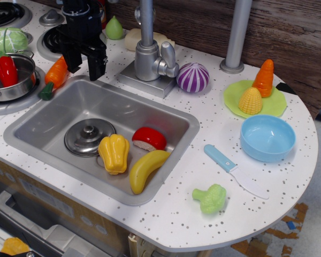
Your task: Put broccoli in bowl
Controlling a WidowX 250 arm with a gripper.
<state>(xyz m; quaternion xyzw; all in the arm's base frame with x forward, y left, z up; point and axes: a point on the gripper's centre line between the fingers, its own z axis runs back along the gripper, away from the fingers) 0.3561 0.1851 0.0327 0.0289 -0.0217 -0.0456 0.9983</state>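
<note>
The broccoli (211, 198) is small and light green, lying on its side on the speckled counter near the front edge. The light-blue bowl (268, 137) stands empty on the counter to the right, behind the broccoli. My black gripper (84, 65) hangs at the back left, above the sink's far rim, far from both. Its two fingers point down with a gap between them and hold nothing.
A steel sink (53, 115) holds a pot lid, a yellow pepper, a red piece and a banana. A blue-handled toy knife (235, 170) lies between broccoli and bowl. A lime plate (232, 99) with corn and carrot, a purple onion (192, 77), the faucet (148, 51) and a pot (16, 88) stand behind.
</note>
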